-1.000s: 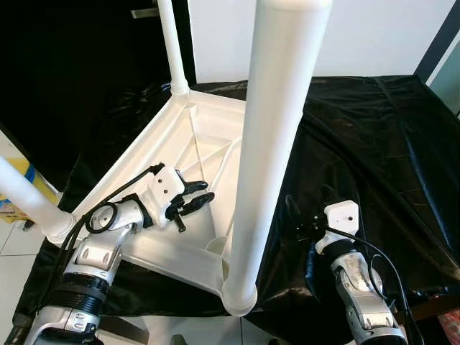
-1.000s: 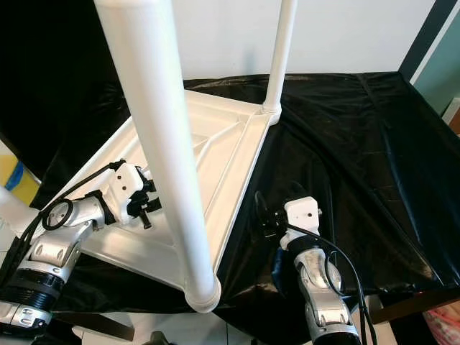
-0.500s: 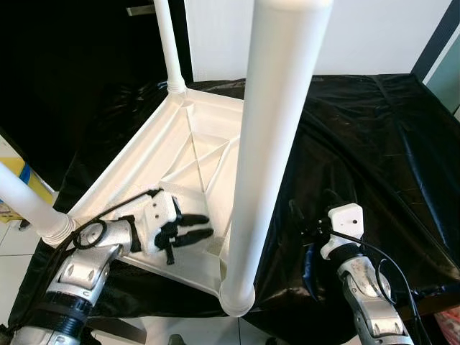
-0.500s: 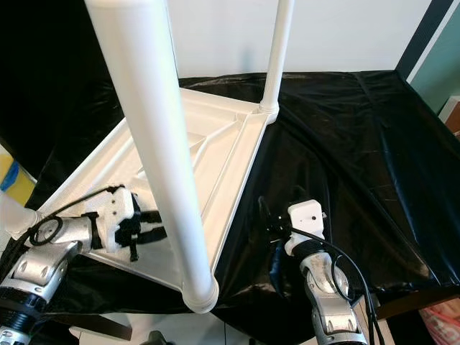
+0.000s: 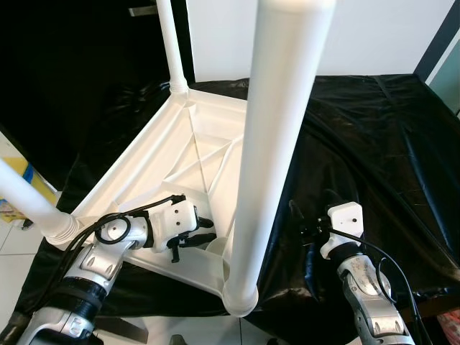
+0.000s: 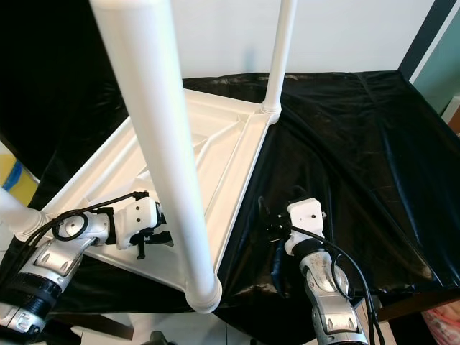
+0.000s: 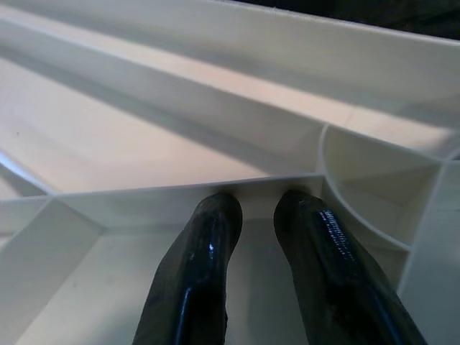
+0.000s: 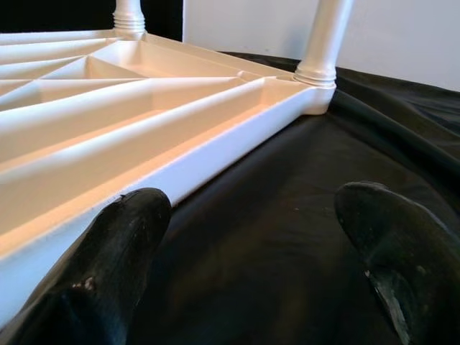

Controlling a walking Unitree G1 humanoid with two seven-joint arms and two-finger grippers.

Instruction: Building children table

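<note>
Left eye view: upturned white plastic table (image 5: pixel 180 154) fills the centre-left on a glossy, creased black sheet (image 5: pixel 374 136); round, smooth legs (image 5: pixel 277 144) rise from its corners; left gripper (image 5: pixel 205 231) sits inside the ribbed underside, lower left, near the closest leg's socket
Right eye view: right gripper (image 6: pixel 269 219) at lower centre, over the sheet just beside the table's long edge, not touching it
Left wrist view: black fingers (image 7: pixel 198 266) nearly together, a thin gap between, tips against a thin white rib (image 7: pixel 180 185), nothing gripped
Right wrist view: fingers (image 8: pixel 108 259) spread wide, empty, table rim (image 8: pixel 215 154) just beside one of them
</note>
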